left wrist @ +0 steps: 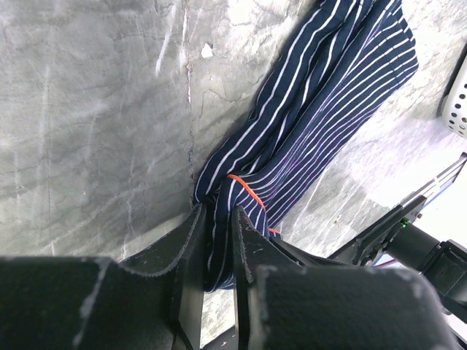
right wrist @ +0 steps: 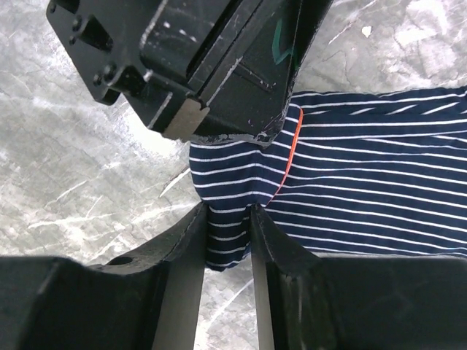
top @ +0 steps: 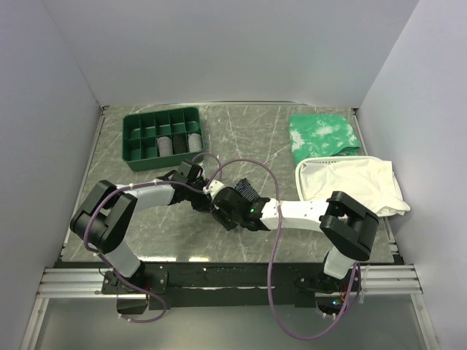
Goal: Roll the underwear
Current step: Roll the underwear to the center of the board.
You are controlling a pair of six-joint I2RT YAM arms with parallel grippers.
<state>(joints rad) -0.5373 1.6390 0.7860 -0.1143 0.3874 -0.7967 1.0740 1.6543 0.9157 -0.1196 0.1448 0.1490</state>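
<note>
Surface: grey marbled table (top: 248, 135) inside white walls. At the far left sits a green divided tray (top: 162, 137). At the far right are a green-and-white mottled cloth (top: 323, 135) and a white cloth (top: 350, 186).

Left gripper (left wrist: 217, 219): the jaws are nearly together, with only a narrow slot between the fingers (left wrist: 191, 240). That slot is filled by a bunched end of the underwear (left wrist: 328, 109), so this is a pinch grip on the fabric, with both inner faces touching it. From the fingertips the garment runs away as a long, gathered band of navy with light stripes, lying on the table beyond them. An orange stitch line (left wrist: 246, 191) crosses the fabric just past the fingertips.

Right gripper (right wrist: 228, 219): the jaws are partly closed around a fold of the same garment. The fold fills the gap, and both fingers (right wrist: 191, 233) are still closing around it — not yet clamped on the fabric. The rest of the garment spreads flat to one side of the fingertips. The left gripper's black body sits just beyond them, on top of the fabric edge.

Top view: the two grippers meet at mid-table, close together, with the underwear showing as a small dark patch just beside them.
</note>
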